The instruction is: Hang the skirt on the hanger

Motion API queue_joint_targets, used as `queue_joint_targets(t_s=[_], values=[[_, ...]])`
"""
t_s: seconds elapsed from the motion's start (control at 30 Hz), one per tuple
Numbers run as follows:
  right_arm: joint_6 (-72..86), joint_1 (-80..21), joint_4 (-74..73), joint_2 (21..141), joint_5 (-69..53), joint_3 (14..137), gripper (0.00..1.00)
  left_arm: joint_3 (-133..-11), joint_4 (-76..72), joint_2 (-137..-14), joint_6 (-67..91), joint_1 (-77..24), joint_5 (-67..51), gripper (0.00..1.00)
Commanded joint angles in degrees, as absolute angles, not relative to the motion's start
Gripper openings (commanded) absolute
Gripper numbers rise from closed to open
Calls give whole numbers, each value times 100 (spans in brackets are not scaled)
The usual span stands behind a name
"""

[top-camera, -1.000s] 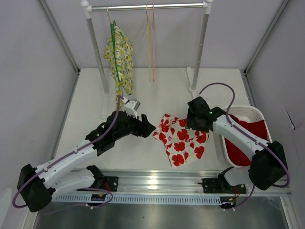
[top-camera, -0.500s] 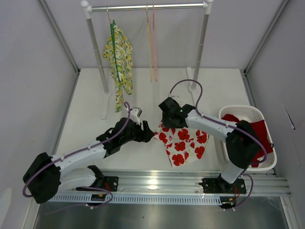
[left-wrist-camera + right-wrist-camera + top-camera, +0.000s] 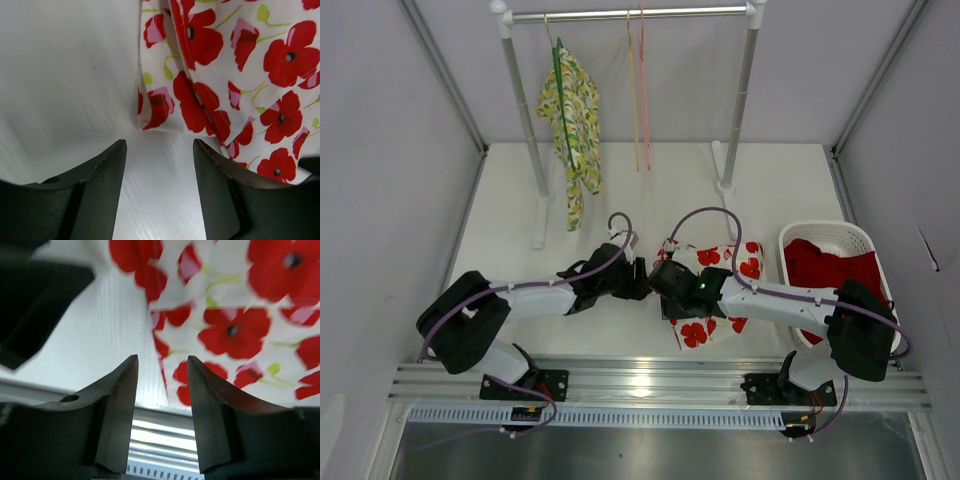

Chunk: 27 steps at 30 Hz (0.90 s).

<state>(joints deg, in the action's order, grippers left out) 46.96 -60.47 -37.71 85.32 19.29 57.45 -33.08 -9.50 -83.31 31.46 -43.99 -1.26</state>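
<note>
The skirt (image 3: 720,257), white with red poppies, lies flat on the table's middle, partly under my right arm. Two thin bare hangers, one yellow (image 3: 632,95) and one pink (image 3: 643,95), hang on the rail at the back. My left gripper (image 3: 642,280) sits low at the skirt's left edge, open. In the left wrist view only bare table lies between its fingers (image 3: 107,170), and the skirt's corner (image 3: 160,107) is just ahead. My right gripper (image 3: 665,290) is open right beside it, with the skirt's hem (image 3: 167,357) just beyond its tips.
A green hanger carrying a yellow floral garment (image 3: 570,110) hangs at the rail's left. The rack's posts (image 3: 528,130) (image 3: 740,110) stand on the table. A white basket (image 3: 840,236) holding red cloth sits at the right. A metal rail (image 3: 650,375) runs along the near edge.
Both arms have swung inward and down to the skirt's left edge. The right arm crossed over the skirt from the basket side. Both pairs of jaws have narrowed.
</note>
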Motion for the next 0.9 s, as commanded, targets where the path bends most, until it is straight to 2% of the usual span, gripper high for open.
queue_joint_targets(t_s=[0.0,0.2,0.33,0.47,0.5,0.57,0.6,0.67,0.7,0.73,0.77,0.83,0.87], values=[[5404,-6494,-3885,8341,2206,5476,49,-3586,-1467,-8534,3164,-4430,-369,61],[5853,-6802,-3736,8253,2171,4826,51,-3603,-1582,-8744,3269,-4430,-378,62],[6002,-7005,-3814,8305,2259,4737,54,-3700,-1494,-8955,3234,-4430,-299,59],[6064,-7145,-3657,8481,2189,4632,54,-3849,-1477,-9175,3226,-4430,-272,52],[6082,-7180,-3639,8516,2171,4623,54,-3858,-1485,-9211,3234,-4430,-272,46],[6126,-7198,-3621,8613,2188,4579,54,-3928,-1485,-9290,3234,-4430,-237,42],[6135,-7198,-3621,8631,2197,4544,53,-3946,-1468,-9325,3234,-4430,-246,32],[6161,-7190,-3604,8613,2197,4483,48,-4034,-1459,-9412,3217,-4430,-237,22],[6152,-7189,-3612,8587,2197,4448,44,-4034,-1415,-9422,3208,-4430,-237,10],[6152,-7163,-3630,8570,2223,4447,32,-4052,-1398,-9422,3199,-4430,-185,4],[6152,-7154,-3726,8535,2250,4447,26,-4043,-1363,-9361,3191,-4430,-115,0],[6109,-7076,-3849,8368,2346,4535,11,-4025,-1266,-9212,3173,-4369,-35,0],[6065,-7032,-4015,8193,2399,4570,8,-3956,-1205,-8993,3164,-4290,-26,0]])
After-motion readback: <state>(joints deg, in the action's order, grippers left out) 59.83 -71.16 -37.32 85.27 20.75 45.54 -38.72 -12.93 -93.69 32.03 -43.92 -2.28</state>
